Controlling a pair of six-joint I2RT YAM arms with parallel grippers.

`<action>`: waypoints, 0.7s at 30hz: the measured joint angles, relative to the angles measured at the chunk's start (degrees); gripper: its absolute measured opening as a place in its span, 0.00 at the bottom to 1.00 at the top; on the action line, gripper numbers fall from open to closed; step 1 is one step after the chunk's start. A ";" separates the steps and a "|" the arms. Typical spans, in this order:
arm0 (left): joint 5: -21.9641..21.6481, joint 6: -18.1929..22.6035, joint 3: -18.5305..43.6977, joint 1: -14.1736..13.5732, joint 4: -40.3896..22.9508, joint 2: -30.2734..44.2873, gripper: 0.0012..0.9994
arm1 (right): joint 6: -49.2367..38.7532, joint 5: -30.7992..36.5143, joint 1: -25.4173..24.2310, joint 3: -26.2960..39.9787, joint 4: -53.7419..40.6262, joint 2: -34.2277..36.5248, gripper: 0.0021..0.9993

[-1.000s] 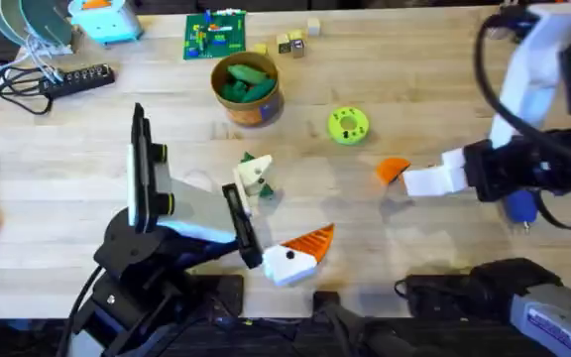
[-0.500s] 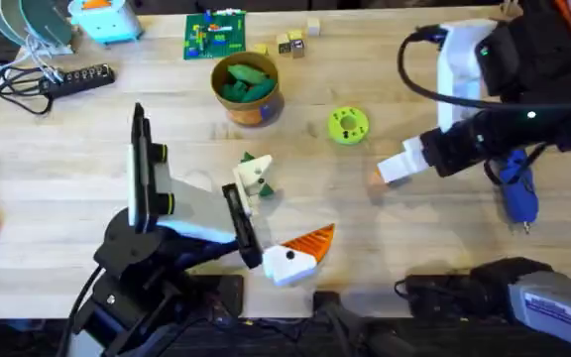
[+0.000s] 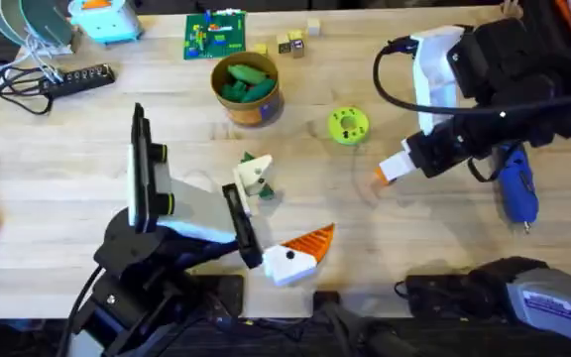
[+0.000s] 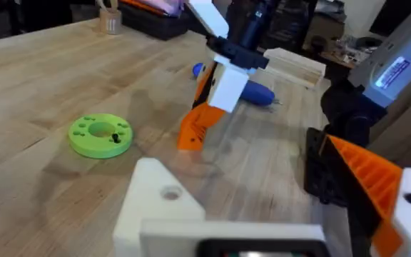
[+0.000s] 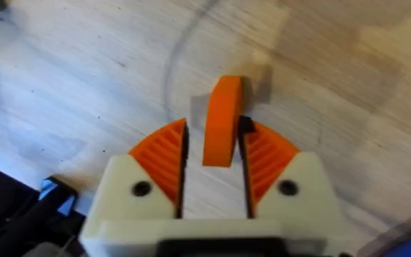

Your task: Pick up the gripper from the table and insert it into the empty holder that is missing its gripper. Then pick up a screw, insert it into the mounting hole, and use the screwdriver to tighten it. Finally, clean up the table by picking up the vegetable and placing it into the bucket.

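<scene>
Nearest to you, your left gripper (image 3: 266, 213) sits low over the tabletop (image 3: 67, 149) by its base, fingers spread wide and empty. In the left wrist view one of its fingers is a plain white holder (image 4: 164, 207) with a bare mounting hole, while the other (image 4: 377, 187) carries an orange ribbed tip.

A little farther out, your right gripper (image 3: 385, 171) reaches in from the right. Its fingers are open around the gripper (image 5: 222, 120), the small orange wedge, which stands edge-up between the two ribbed orange pads (image 5: 164, 158) and juts out past their tips. In the left wrist view that wedge (image 4: 195, 127) points down, resting on the wood. From overhead it shows as an orange spot (image 3: 379, 176) at the fingertips.

The blue screwdriver (image 3: 516, 188) lies on the tabletop just beside the right arm. A flat green disc (image 3: 347, 125) rests near the wedge, on its far side.

Farther still, the bucket (image 3: 249, 91) stands upright with green toy pieces inside.
</scene>
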 joint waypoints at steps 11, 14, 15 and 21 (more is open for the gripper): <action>0.00 0.00 0.01 0.00 0.00 0.00 0.99 | -0.12 2.03 -0.04 1.23 -2.60 -0.46 0.01; 0.00 0.00 0.01 0.00 0.00 0.00 0.99 | -0.10 1.99 -0.22 2.83 -3.92 -3.05 0.01; 0.00 0.00 0.00 0.00 0.00 0.01 0.99 | -0.10 1.72 -0.46 3.32 -3.86 -4.17 0.01; -0.13 0.00 0.01 0.00 0.00 0.02 0.99 | 1.72 -11.73 -7.53 2.13 4.17 -10.12 0.01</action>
